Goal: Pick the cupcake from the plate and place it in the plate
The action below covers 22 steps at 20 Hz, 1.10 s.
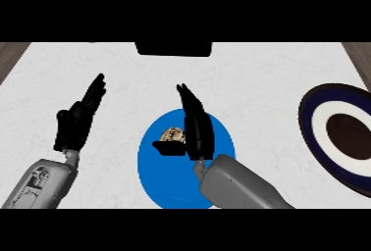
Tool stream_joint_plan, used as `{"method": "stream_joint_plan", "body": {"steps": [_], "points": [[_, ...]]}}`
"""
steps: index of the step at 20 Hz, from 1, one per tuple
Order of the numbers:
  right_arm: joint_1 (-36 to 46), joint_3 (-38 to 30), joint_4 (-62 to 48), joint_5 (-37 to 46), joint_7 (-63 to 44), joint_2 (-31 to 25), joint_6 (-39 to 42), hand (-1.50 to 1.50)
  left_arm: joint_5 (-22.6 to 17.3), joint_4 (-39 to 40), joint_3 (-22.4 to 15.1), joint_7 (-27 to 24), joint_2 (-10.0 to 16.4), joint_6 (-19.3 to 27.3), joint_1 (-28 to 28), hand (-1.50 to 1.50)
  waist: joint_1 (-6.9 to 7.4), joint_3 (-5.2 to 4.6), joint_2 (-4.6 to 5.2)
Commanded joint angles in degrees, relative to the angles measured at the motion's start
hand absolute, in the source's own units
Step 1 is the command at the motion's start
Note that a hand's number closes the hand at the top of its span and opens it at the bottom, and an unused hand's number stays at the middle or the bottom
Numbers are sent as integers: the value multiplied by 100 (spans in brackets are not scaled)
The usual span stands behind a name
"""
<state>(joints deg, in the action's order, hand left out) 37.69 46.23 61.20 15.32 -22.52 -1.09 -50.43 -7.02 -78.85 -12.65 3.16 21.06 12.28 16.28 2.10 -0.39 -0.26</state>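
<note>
A small cupcake (172,134) with a pale top sits on the blue plate (161,174) in the middle of the counter. My right hand (197,128) hovers over that plate just right of the cupcake, fingers straight and pointing away, thumb toward the cupcake. Whether it touches the cupcake I cannot tell. A second plate (316,128), dark blue and white with a brown centre, lies at the right edge, partly cut off. My left hand (78,117) rests open at the left, fingers straight and pointing up.
A black object (174,48) sits at the counter's far edge, centre. Wooden floor shows at the top corners beyond the white counter (268,73).
</note>
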Motion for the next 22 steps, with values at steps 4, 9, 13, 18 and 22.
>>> {"method": "stream_joint_plan", "body": {"steps": [4, 9, 13, 18, 22], "points": [[1223, 888, 79, 1681, -2666, 105, -197, -150, -97, 296, 256, -134, 108, -170, -68, 0, -274, 16, -84], [1863, 841, 273, 1566, -4288, 107, 1871, -150, -62, 84, 224, 176, 55, -33, -7, 0, -349, 17, -142], [2266, 493, 661, 902, -5144, 108, 3187, -150, -100, 83, 327, 2, 93, -70, -142, 0, -320, 24, -95], [2575, 324, 745, 495, -5848, 107, 3875, -150, 44, 74, 204, -30, -70, 16, -124, 0, -281, 31, -52], [2380, 278, 884, 347, -6000, 105, 3983, -150, -44, -3, 386, -164, 164, -209, -285, 0, -261, 32, -29]]}}
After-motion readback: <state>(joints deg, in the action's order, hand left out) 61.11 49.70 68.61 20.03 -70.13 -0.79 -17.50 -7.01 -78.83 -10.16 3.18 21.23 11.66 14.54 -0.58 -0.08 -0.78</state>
